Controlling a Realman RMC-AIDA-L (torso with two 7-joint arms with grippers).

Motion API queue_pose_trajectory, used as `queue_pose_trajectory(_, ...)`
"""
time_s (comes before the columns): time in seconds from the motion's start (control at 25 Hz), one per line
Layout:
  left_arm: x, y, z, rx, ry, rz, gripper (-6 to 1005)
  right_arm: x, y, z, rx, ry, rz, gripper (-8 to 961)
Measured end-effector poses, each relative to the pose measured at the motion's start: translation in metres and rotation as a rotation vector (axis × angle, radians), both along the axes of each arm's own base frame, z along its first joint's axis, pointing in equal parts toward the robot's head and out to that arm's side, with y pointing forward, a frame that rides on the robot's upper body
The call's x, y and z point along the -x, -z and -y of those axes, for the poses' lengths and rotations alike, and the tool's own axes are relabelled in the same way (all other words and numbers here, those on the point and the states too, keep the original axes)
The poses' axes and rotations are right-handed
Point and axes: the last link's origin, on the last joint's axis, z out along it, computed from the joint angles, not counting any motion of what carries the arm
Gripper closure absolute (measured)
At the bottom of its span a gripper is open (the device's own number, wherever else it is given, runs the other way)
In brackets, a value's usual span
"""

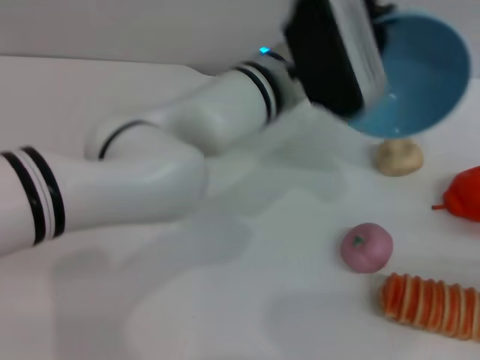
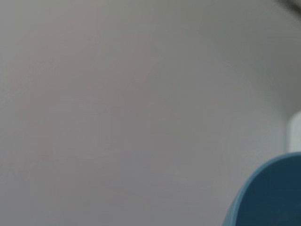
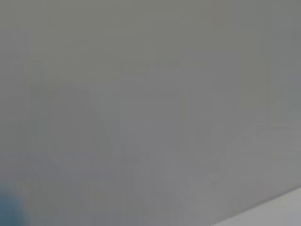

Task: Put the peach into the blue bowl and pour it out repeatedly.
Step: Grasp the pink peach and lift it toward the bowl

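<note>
The blue bowl [image 1: 420,71] hangs tilted in the air at the far right of the head view, its opening facing the camera, with nothing showing inside. My left gripper [image 1: 365,86] is shut on its left rim, with the arm reaching across the table; the fingers are hidden behind the black wrist. A part of the blue bowl [image 2: 270,195] shows in the left wrist view. The pink peach [image 1: 366,247] lies on the white table, below and in front of the bowl. The right gripper does not show.
A beige lumpy ball [image 1: 399,157] sits on the table right under the bowl. A red-orange item [image 1: 465,193] lies at the right edge, and an orange ridged item [image 1: 431,304] lies in front of the peach. My left arm [image 1: 150,172] spans the table's left half.
</note>
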Motion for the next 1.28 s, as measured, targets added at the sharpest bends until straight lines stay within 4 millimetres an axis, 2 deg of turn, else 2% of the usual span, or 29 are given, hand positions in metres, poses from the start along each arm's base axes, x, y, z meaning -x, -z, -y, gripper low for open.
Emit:
queue_pose_trajectory(0.2, 0.034, -0.018, -0.033, 0.103, -0.425, 0.251, 1000, 0.025, 0.006, -0.021, 0.407, -0.055, -0.092, 484)
queue_pose_trajectory(0.36, 0.058, -0.02, -0.047, 0.18, -0.647, 0.289, 1000, 0.054, 0.016, -0.034, 0.675, -0.087, -0.114, 485)
queue_pose_trajectory(0.48, 0.072, -0.023, -0.051, 0.243, -0.792, 0.331, 1001, 0.073, 0.023, -0.044, 0.817, -0.083, -0.136, 485)
queue_pose_trajectory(0.6, 0.085, -0.025, -0.048, 0.264, -0.866, 0.367, 1001, 0.078, 0.03, -0.05, 0.905, -0.026, -0.12, 485)
queue_pose_trajectory(0.8, 0.092, -0.024, -0.045, 0.262, -0.882, 0.371, 1001, 0.081, 0.042, -0.058, 0.958, 0.044, -0.107, 485)
queue_pose_trajectory(1.12, 0.096, -0.023, -0.043, 0.257, -0.893, 0.379, 1001, 0.092, 0.074, -0.061, 1.026, 0.066, -0.122, 492)
queue_pose_trajectory(1.28, 0.098, -0.024, -0.042, 0.254, -0.899, 0.384, 1000, 0.088, 0.078, -0.06, 1.033, 0.129, -0.142, 496)
